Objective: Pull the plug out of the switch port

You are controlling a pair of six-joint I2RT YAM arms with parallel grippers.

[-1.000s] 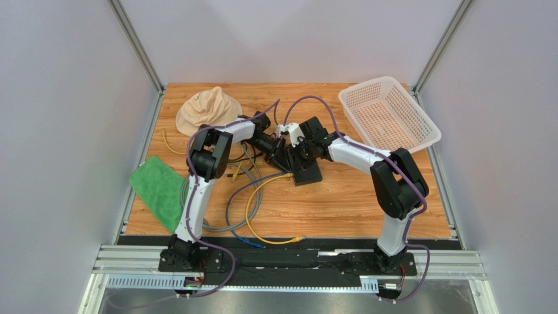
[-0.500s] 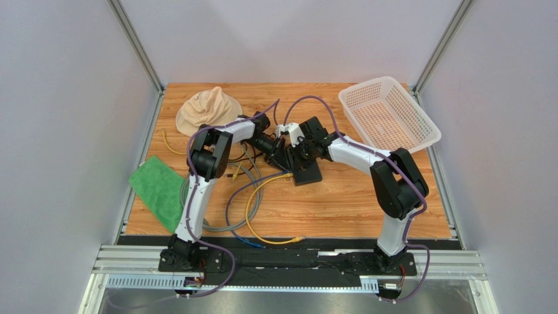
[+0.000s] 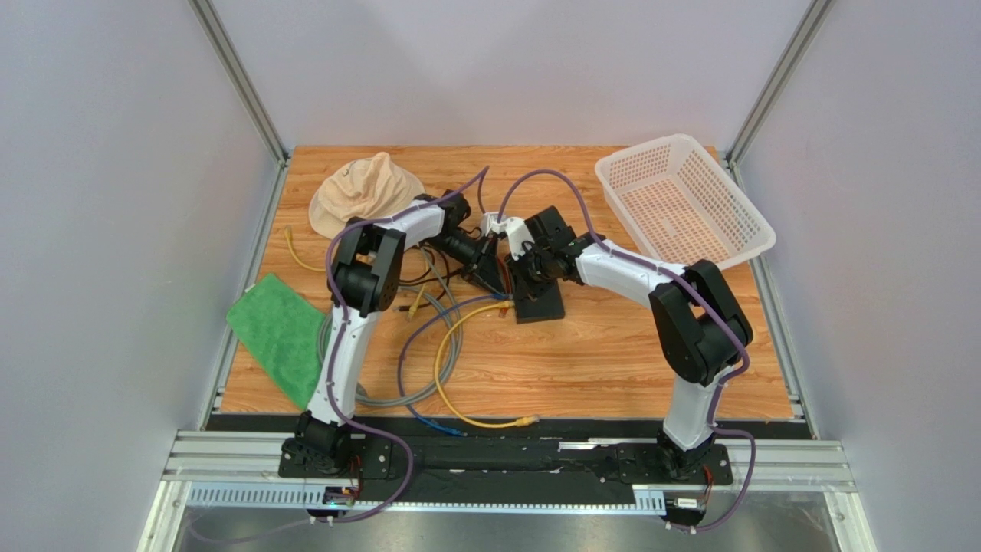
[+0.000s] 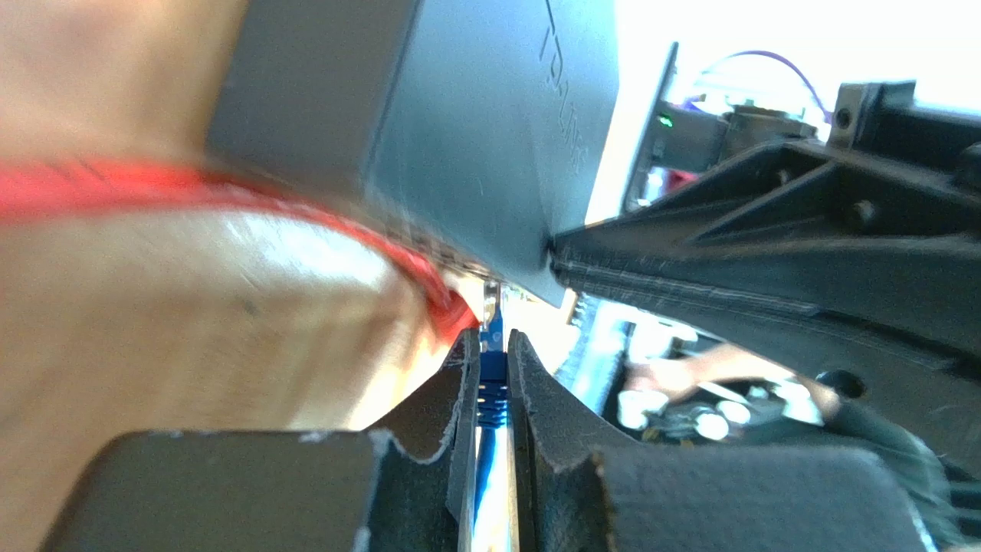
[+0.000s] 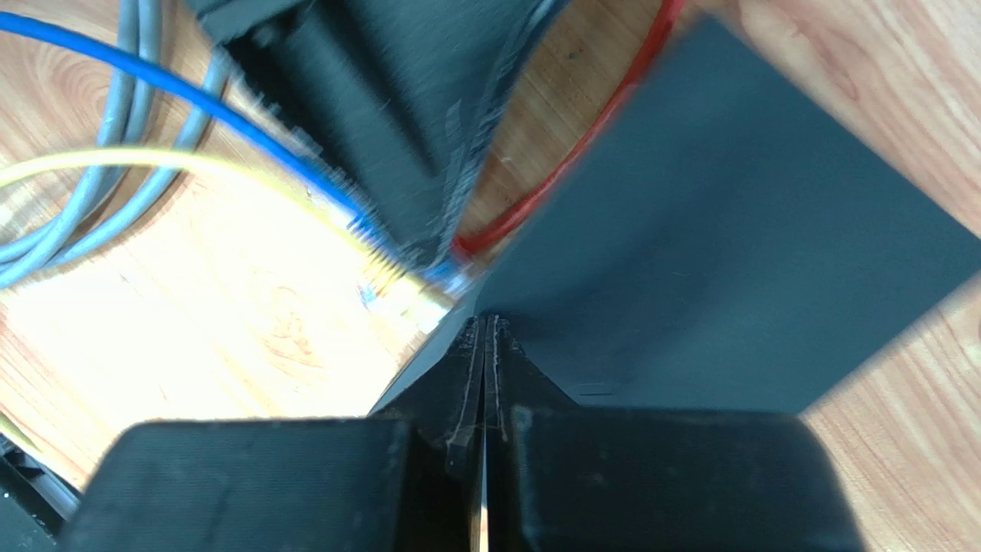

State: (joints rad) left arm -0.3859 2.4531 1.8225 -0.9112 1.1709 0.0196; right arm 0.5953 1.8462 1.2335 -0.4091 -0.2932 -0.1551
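The switch (image 3: 540,303) is a flat black box at the table's middle; it also shows in the left wrist view (image 4: 461,115) and the right wrist view (image 5: 714,230). My left gripper (image 4: 493,366) is shut on the blue plug (image 4: 493,385) of a blue cable, right at the switch's side edge; I cannot tell whether the plug sits in the port. From above, the left gripper (image 3: 495,274) is just left of the switch. My right gripper (image 5: 484,330) is shut with nothing between its jaws, its tips resting on the switch's top near the edge.
A red cable (image 5: 576,161) runs along the left side of the switch. A yellow plug (image 5: 392,288), yellow cable (image 3: 443,368) and grey cables (image 3: 397,397) lie left of it. A beige hat (image 3: 366,190), a green cloth (image 3: 276,334) and a white basket (image 3: 682,198) stand around.
My left wrist has shifted slightly toward the far side, still gripping the blue plug. The right arm and the switch have barely moved.
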